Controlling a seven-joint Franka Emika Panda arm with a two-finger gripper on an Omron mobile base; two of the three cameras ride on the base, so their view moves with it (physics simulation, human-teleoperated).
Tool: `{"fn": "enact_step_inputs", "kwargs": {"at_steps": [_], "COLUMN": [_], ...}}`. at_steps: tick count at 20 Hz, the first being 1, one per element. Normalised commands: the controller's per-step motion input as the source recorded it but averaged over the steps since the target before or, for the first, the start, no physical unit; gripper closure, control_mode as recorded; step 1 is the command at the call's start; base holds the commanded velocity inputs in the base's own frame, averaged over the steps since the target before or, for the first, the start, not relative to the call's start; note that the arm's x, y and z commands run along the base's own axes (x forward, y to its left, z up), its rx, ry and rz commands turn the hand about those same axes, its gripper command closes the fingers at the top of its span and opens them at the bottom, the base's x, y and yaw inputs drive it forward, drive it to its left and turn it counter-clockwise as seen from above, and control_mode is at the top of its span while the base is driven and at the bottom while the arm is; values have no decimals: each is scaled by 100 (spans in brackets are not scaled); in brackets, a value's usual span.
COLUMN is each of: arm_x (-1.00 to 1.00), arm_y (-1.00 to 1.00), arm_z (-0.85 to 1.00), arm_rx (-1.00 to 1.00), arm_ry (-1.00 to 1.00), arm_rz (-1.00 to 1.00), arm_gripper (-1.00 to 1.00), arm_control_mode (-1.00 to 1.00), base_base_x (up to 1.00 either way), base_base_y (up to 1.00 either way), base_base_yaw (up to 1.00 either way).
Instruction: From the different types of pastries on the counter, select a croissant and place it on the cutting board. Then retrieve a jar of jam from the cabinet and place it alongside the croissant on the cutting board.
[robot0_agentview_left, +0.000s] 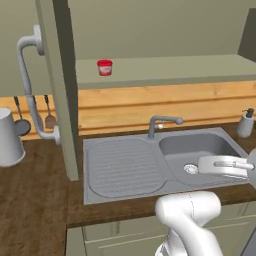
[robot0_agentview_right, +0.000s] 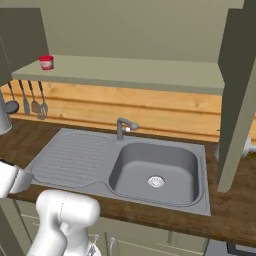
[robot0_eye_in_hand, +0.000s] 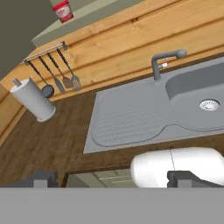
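A small jam jar (robot0_agentview_left: 104, 67) with a red lid and red label stands on the bottom shelf of the open cabinet (robot0_agentview_left: 165, 70), near its left end. The jar (robot0_agentview_right: 46, 62) is at the upper left in the right base view, and the jar (robot0_eye_in_hand: 63, 10) sits at the top edge of the hand view. My gripper (robot0_eye_in_hand: 114, 178) is open, its two dark fingertips (robot0_eye_in_hand: 41, 177) far apart with nothing between them. It hangs well back from the shelf, over the counter's front edge. The croissant and the cutting board are out of view.
Below the shelf lies a grey sink (robot0_agentview_left: 125, 167) with a drainboard, a basin and a faucet (robot0_agentview_left: 162, 122). A paper towel roll (robot0_eye_in_hand: 34, 101) and hanging utensils (robot0_eye_in_hand: 59, 76) are to the left, a soap dispenser (robot0_agentview_left: 245, 123) to the right. Open cabinet doors (robot0_agentview_left: 60, 90) flank the shelf.
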Motion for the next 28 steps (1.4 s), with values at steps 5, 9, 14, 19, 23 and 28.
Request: {"fn": "enact_step_inputs", "kwargs": {"at_steps": [5,9,14,19,23,28], "arm_x": [0,0,0,13,36,32], "arm_y": [0,0,0,0,14,24], "arm_z": [0,0,0,59,100,86], "arm_rx": [0,0,0,0,-4,-8], "arm_ry": [0,0,0,0,0,-2], "arm_rz": [0,0,0,1,5,2], "arm_gripper": [-100,-100,-100,-100,-100,-100], "arm_control_mode": [100,100,100,-100,-100,-100], "base_base_x": [31,0,0,0,0,0], "base_base_y": [0,0,0,0,0,0], "base_base_yaw": [5,0,0,0,0,0]}}
